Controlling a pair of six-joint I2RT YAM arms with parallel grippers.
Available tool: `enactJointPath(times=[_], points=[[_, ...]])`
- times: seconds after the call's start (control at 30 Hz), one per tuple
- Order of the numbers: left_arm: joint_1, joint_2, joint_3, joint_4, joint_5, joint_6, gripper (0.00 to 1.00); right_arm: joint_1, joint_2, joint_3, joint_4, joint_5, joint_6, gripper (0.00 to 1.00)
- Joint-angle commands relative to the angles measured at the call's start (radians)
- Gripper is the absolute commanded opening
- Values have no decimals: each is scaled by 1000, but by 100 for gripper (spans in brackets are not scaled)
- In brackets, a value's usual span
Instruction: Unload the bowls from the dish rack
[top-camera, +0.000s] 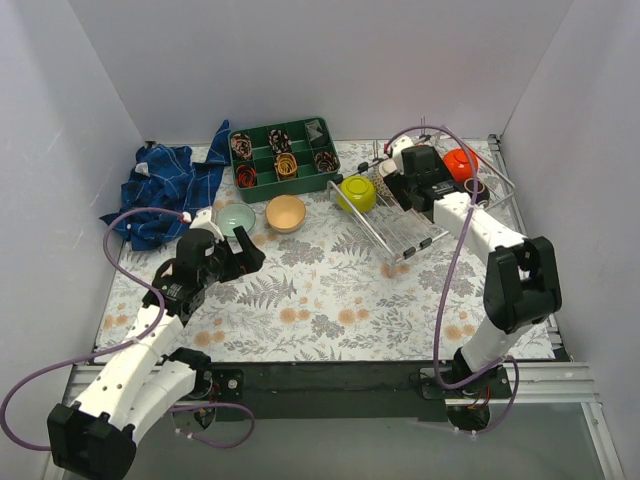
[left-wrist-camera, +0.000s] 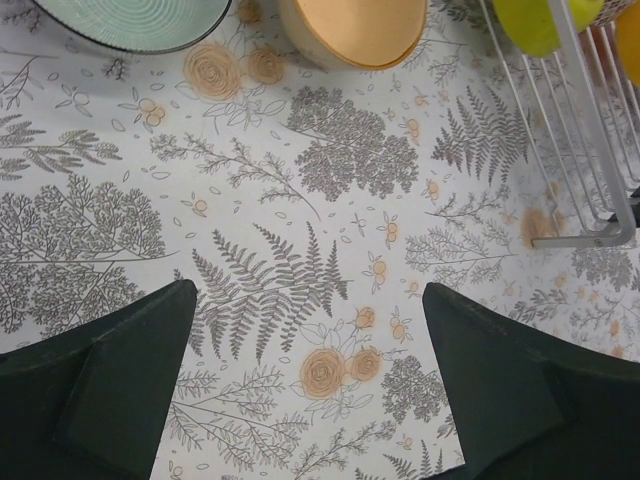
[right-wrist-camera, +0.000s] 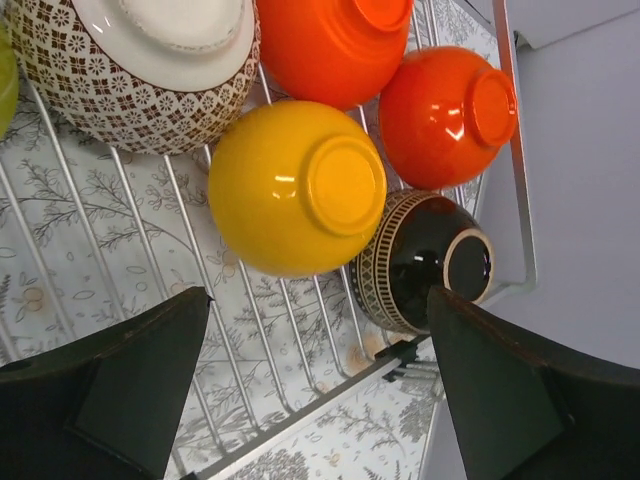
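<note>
The silver wire dish rack (top-camera: 405, 228) stands at the right of the floral mat and also shows in the right wrist view (right-wrist-camera: 290, 400). In it lie a yellow-orange bowl (right-wrist-camera: 295, 187), two red-orange bowls (right-wrist-camera: 330, 45) (right-wrist-camera: 445, 115), a dark patterned bowl (right-wrist-camera: 420, 260), a white dotted-pattern bowl (right-wrist-camera: 140, 60) and a lime green bowl (top-camera: 357, 193). My right gripper (right-wrist-camera: 320, 370) hangs open and empty above the rack, near the yellow-orange bowl. A pale mint bowl (top-camera: 235, 218) and a beige bowl (top-camera: 286, 212) sit on the mat. My left gripper (left-wrist-camera: 310, 350) is open and empty over the mat, just in front of them.
A green compartment tray (top-camera: 283, 152) holding small items stands at the back. A crumpled blue cloth (top-camera: 165, 185) lies at the back left. White walls close in the left, back and right sides. The rack's near corner (left-wrist-camera: 590, 235) shows at the right of the left wrist view.
</note>
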Motion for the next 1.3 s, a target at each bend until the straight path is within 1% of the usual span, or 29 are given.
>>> enactJointPath(times=[0.0,0.13,0.27,0.43,0.63,0.93,1.03,1.27], points=[[-2,-20,-33,25,-60,-3,98,-4,85,73,54,14,-183,99],[-2,4,-50,46,-74,18,98,-6,182,99,74,21,-280,99],[-3,23,-21,28,-80,31,98,-6,238,110,107,35,-318,98],[-3,43,-14,25,-74,29,98,-7,298,111,167,95,-366,99],[-3,50,-9,25,-71,27,98,-6,309,113,203,112,-397,98],[-3,52,-7,23,-68,27,98,-1,211,101,203,73,-386,98],[-3,54,-9,23,-69,27,98,-1,222,105,203,93,-403,98],[-3,63,-4,19,-71,32,98,-6,235,110,213,84,-391,98]])
